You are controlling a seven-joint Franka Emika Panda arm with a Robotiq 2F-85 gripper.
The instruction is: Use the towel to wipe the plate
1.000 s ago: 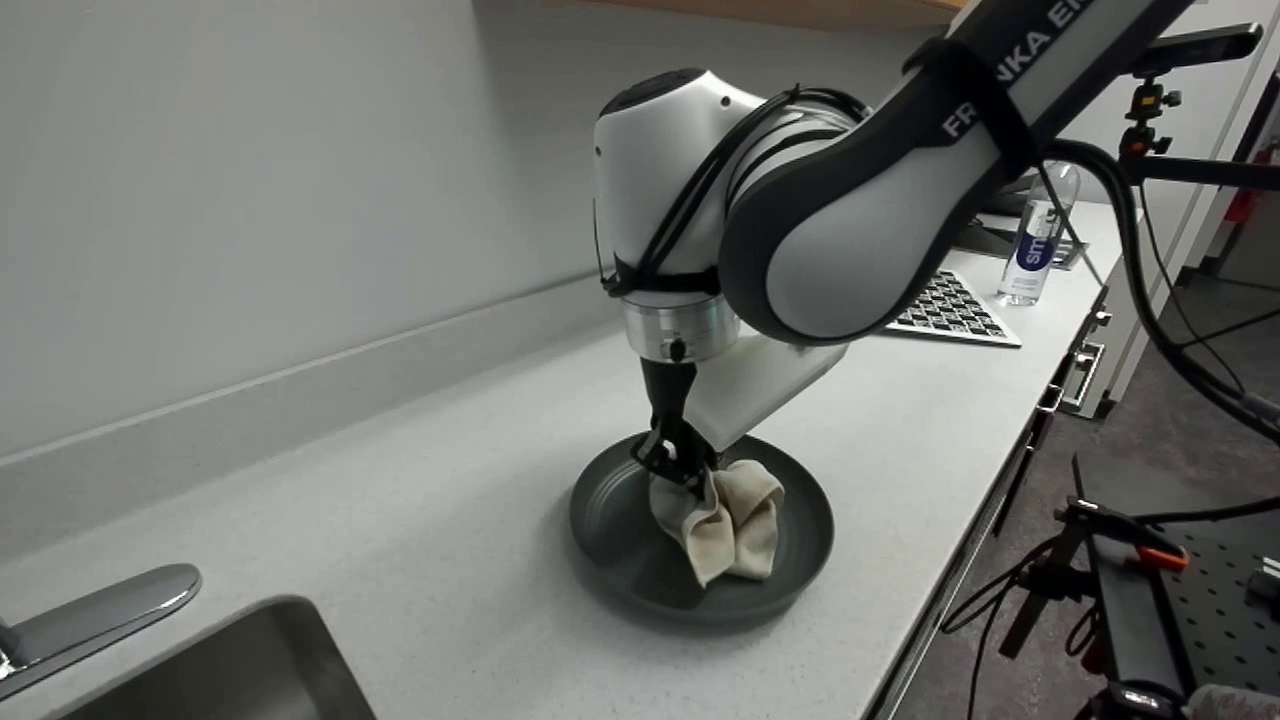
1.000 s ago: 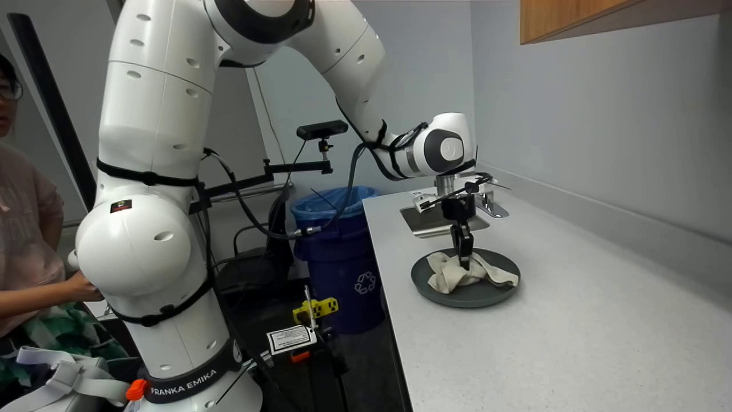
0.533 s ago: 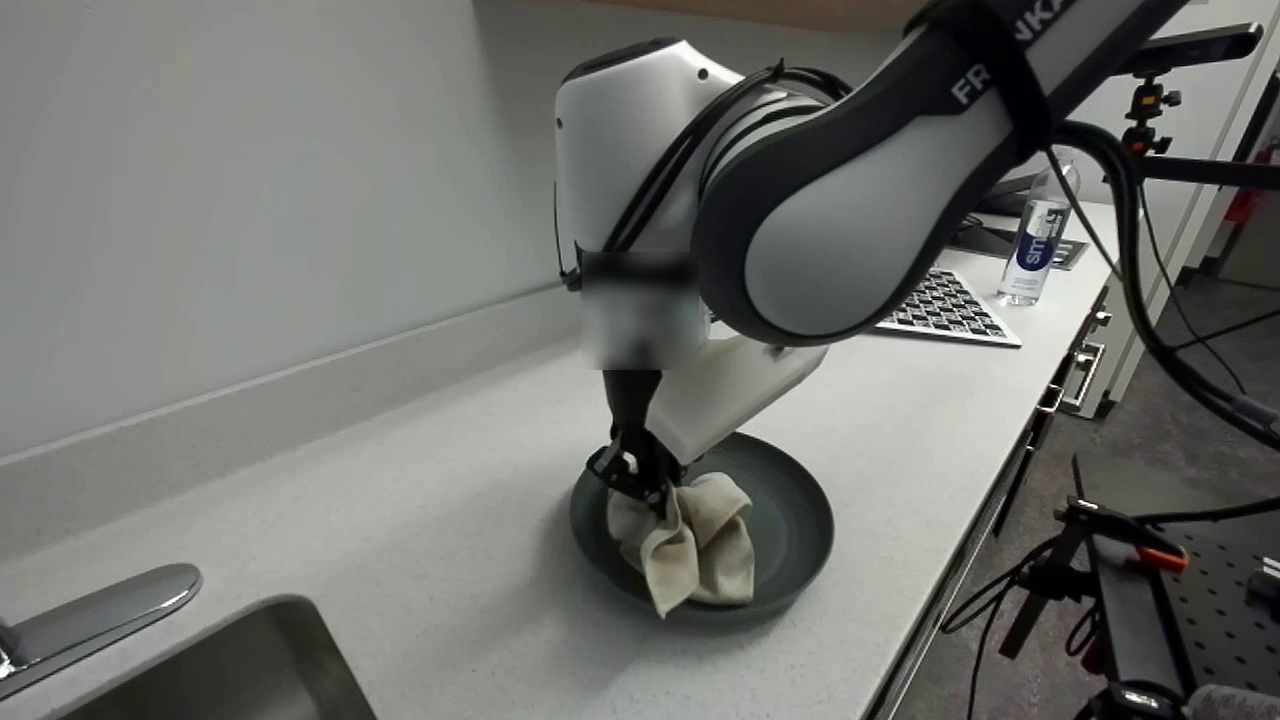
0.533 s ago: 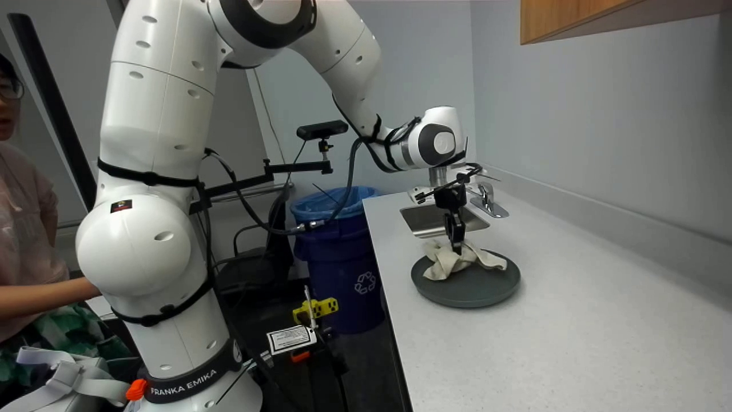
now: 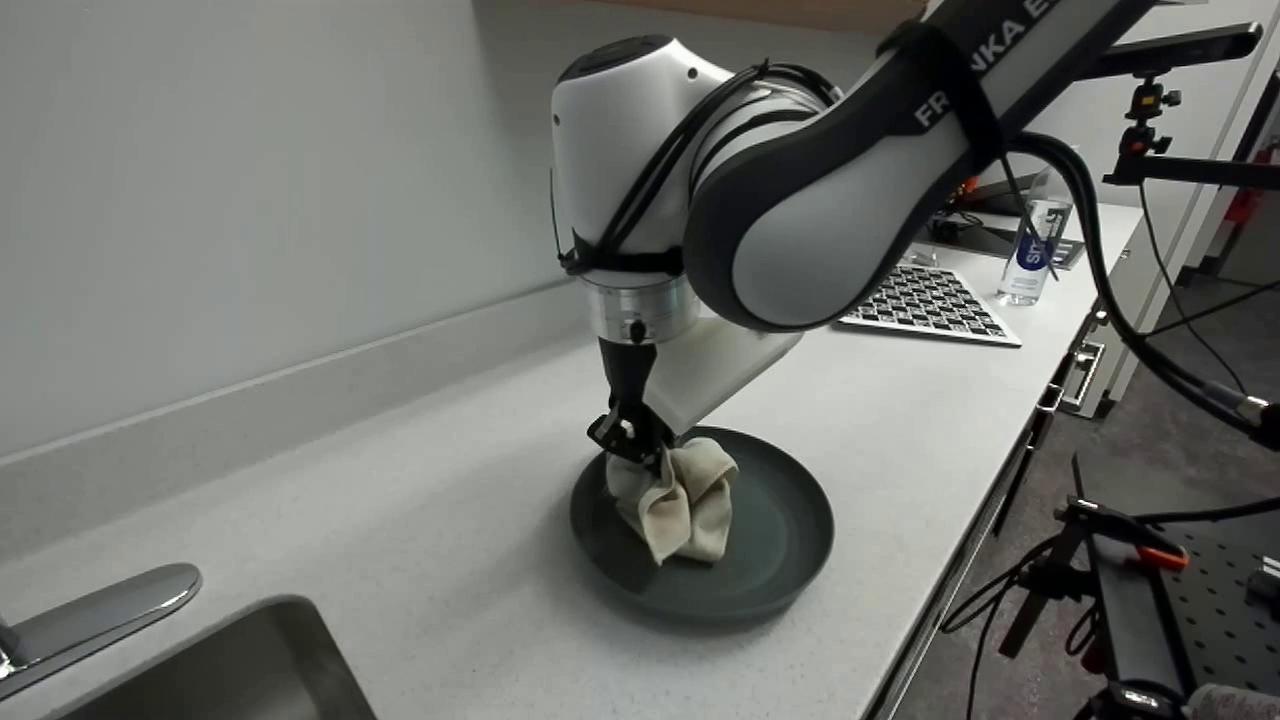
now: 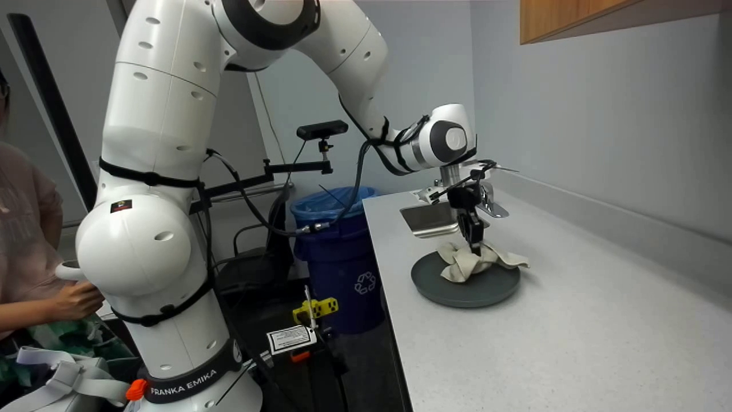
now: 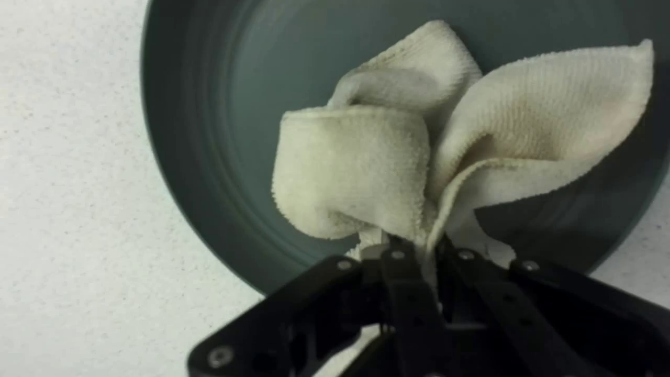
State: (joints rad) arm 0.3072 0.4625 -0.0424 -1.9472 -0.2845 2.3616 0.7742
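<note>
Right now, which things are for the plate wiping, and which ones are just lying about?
For the job:
- towel, held in the pincer
- plate, under the towel

Just lying about:
- water bottle
- black-and-white patterned board
- blue recycling bin

"FRANKA EMIKA" stands on the black base band (image 6: pixel 187 383); "FR" and "NKA E" show on the forearm (image 5: pixel 835 238), split by a strap (image 5: pixel 948 85); the bottle (image 5: pixel 1027 260) shows "sm"; the blue bin (image 6: pixel 337 274) carries a recycling sign (image 6: pixel 365 282); print on the white tag (image 6: pixel 291 339) is illegible
</note>
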